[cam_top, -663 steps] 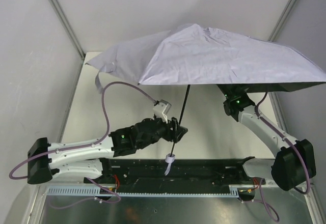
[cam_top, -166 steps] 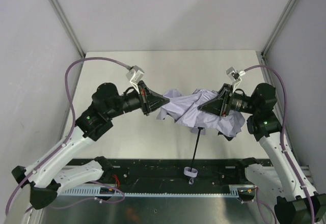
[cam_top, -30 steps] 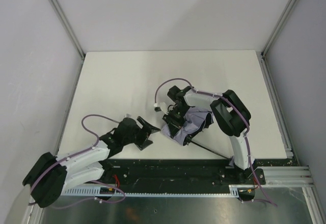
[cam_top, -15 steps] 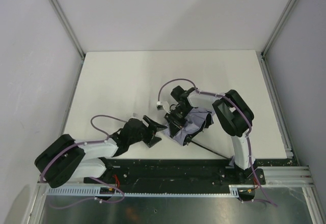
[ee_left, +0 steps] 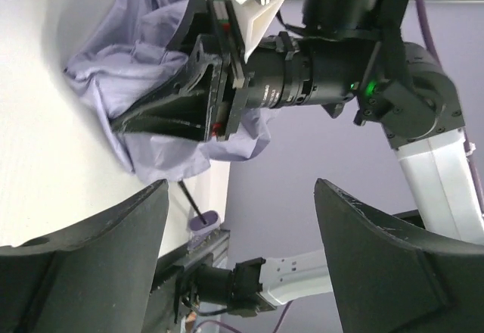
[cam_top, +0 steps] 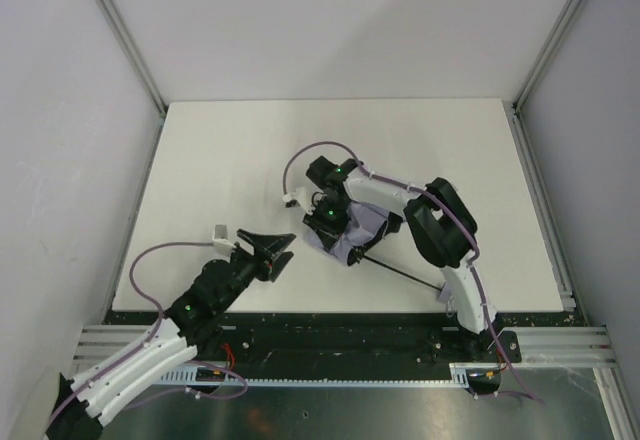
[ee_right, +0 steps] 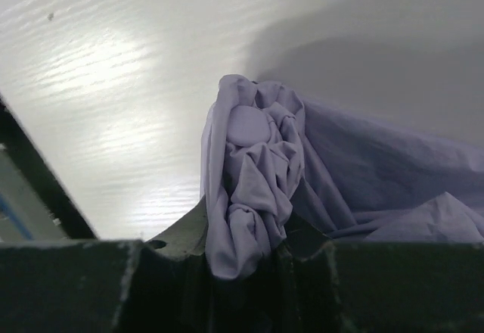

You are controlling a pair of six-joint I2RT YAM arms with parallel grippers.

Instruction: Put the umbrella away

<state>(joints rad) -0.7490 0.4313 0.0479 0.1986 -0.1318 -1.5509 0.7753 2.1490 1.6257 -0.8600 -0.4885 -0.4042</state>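
Note:
The umbrella [cam_top: 362, 228] lies collapsed in the middle of the table, its lavender-grey canopy bunched up. Its thin black shaft [cam_top: 405, 273] runs toward the near right edge. In the right wrist view my right gripper [ee_right: 246, 253] is shut on a wad of the umbrella's fabric [ee_right: 253, 166] low over the table. From above, the right gripper [cam_top: 326, 218] sits at the canopy's left end. My left gripper [cam_top: 277, 249] is open and holds nothing, a short way left of the canopy. Its wrist view shows the umbrella [ee_left: 144, 83], the small handle [ee_left: 203, 222] and the left gripper [ee_left: 242, 253].
The white table [cam_top: 230, 160] is walled by grey panels on three sides. A black rail [cam_top: 330, 325] with the arm bases runs along the near edge. The right arm [cam_top: 440, 225] arches over the shaft.
My left gripper has drawn back to the left, away from the canopy, and its arm has swung nearer. The right gripper has shifted the bunched canopy slightly up and left.

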